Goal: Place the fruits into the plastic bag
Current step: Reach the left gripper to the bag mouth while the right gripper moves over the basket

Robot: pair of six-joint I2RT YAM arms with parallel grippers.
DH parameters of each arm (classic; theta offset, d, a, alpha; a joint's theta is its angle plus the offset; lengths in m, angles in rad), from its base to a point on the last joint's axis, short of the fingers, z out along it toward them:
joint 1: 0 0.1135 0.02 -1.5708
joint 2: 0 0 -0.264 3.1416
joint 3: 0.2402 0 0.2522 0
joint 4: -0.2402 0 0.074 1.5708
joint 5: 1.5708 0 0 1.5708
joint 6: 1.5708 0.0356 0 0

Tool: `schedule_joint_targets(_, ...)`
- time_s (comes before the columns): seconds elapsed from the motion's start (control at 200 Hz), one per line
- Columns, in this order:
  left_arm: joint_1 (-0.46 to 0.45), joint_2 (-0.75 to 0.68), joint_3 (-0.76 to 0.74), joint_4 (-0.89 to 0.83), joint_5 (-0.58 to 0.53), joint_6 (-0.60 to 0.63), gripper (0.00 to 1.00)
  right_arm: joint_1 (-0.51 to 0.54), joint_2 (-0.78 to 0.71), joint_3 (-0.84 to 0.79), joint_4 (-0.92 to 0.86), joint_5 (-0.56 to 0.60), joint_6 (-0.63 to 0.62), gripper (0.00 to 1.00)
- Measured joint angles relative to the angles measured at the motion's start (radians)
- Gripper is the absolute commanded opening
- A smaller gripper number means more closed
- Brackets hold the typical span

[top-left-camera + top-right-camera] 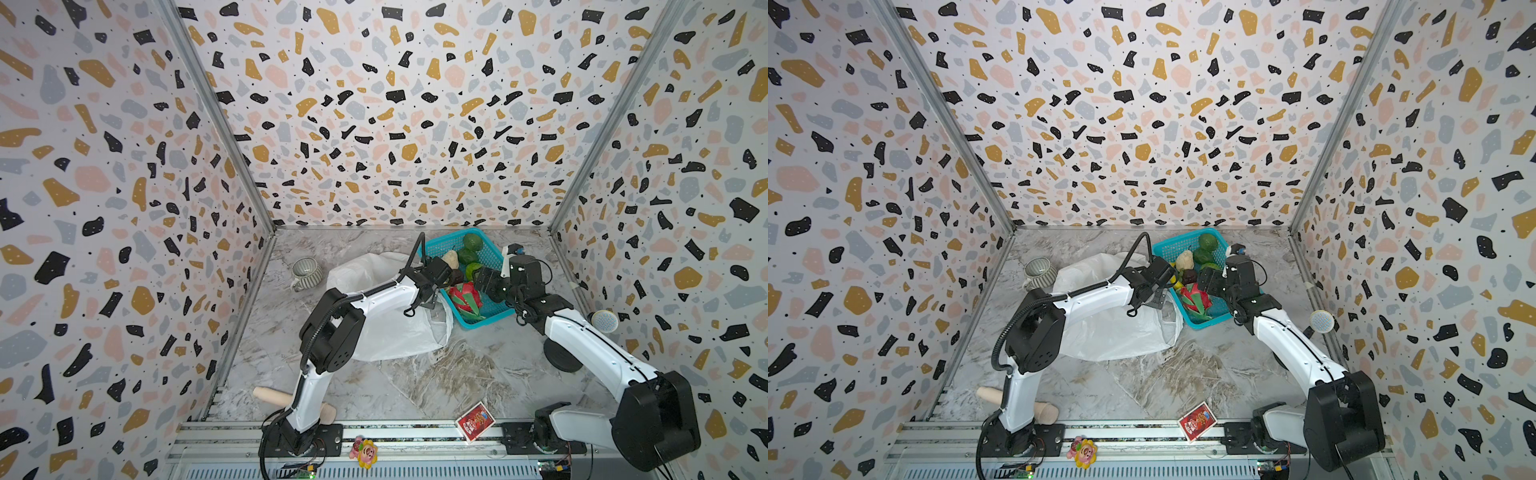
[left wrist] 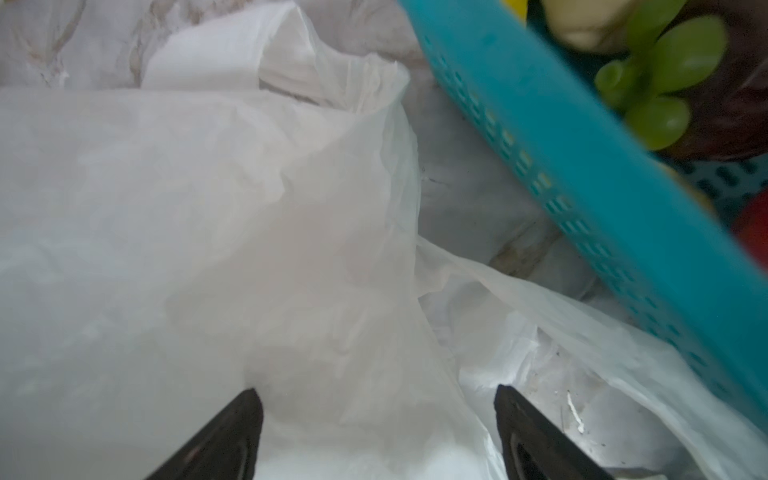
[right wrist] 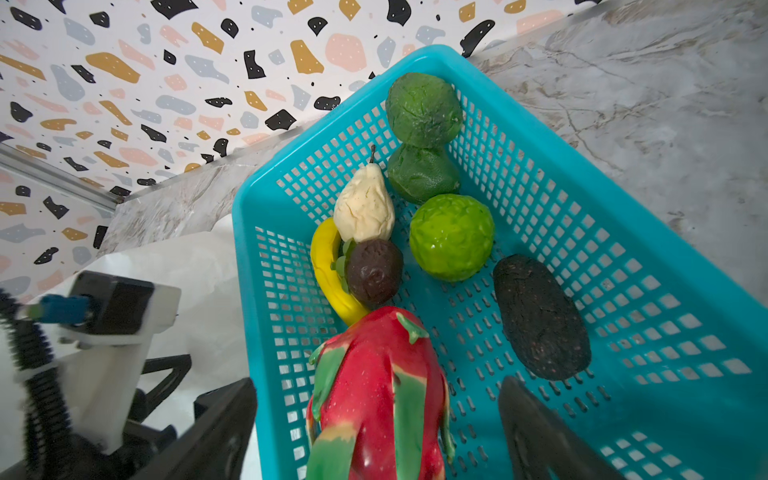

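The plastic bag (image 1: 386,332) lies crumpled on the marble surface (image 1: 415,386), left of the teal basket (image 1: 451,233). Its rumpled mouth edge sits just beside the basket's long left wall. In the left wrist view a narrow strip of bare surface shows between film and wall. The left hand (image 2: 378,395) hangs over that edge, released, its 2 fingers spread wide above loose film.

The fruits (image 1: 472,242) lie in the basket. 2 dark green round ones (image 3: 424,108) sit at the far end, with a bright green one (image 3: 451,237) beside them. A cream pear (image 3: 365,208), a dark brown oval (image 3: 374,270) and the banana (image 3: 326,266) line the left wall. A black oval (image 3: 540,316) lies alone on the mesh floor. The right hand (image 3: 376,384) hangs above the basket, released, clear of the dragon fruit (image 3: 365,357).

The basket's far corner is close to the back wall. In front of bag and basket the surface is bare and wide. A mug (image 1: 305,272) stands by the left wall. A rolling pin (image 1: 270,397) and a red card pack (image 1: 475,422) lie at the near edge.
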Motion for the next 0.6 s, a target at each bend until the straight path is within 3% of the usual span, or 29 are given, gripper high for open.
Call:
schedule_joint_targets(0.17, 0.0, 0.056, 0.022, -0.018, 0.004, 0.001, 0.63, 0.0, 0.0, 0.0, 0.0, -0.007, -0.006, 0.91)
schedule_joint_targets(0.305, 0.0, 0.078, 0.039, -0.026, 0.006, 0.006, 0.24, 0.0, 0.0, 0.0, 0.0, -0.018, -0.006, 0.91)
schedule_joint_targets(0.406, 0.0, 0.077, 0.046, -0.029, 0.004, 0.019, 0.02, 0.0, 0.0, 0.0, 0.0, -0.025, -0.006, 0.91)
schedule_joint_targets(0.601, 0.0, 0.032, 0.016, -0.008, -0.004, 0.062, 0.0, 0.0, 0.0, 0.018, -0.016, -0.031, -0.009, 0.9)
